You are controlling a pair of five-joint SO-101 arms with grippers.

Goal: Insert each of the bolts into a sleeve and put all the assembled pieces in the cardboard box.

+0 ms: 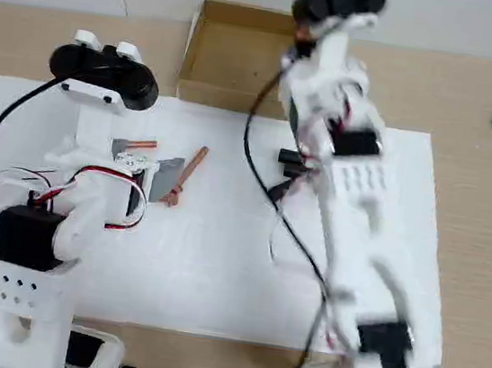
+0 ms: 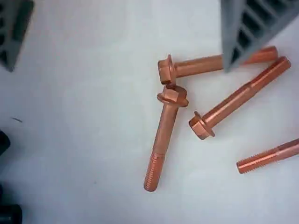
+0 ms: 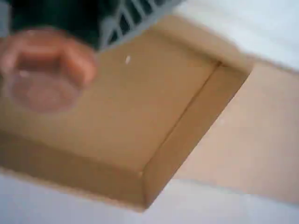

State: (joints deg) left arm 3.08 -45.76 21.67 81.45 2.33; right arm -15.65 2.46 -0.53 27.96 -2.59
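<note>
"Well, what does the right gripper hold?"

"It pinches a coppery piece, too blurred to name, over the cardboard box."

"And the left gripper?"

"Spread wide above four loose bolts on the white sheet. A finger hides part of one; the picture's edge cuts another."

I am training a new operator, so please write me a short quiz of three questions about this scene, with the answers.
1. True or false: the left gripper is shut on a bolt.
2. How many copper bolts does the left wrist view show? A two, B four, C six.
3. Fill in: the right gripper holds a copper piece over the ____.
Key: 1 false, it is open; 2 B; 3 cardboard box.
</note>
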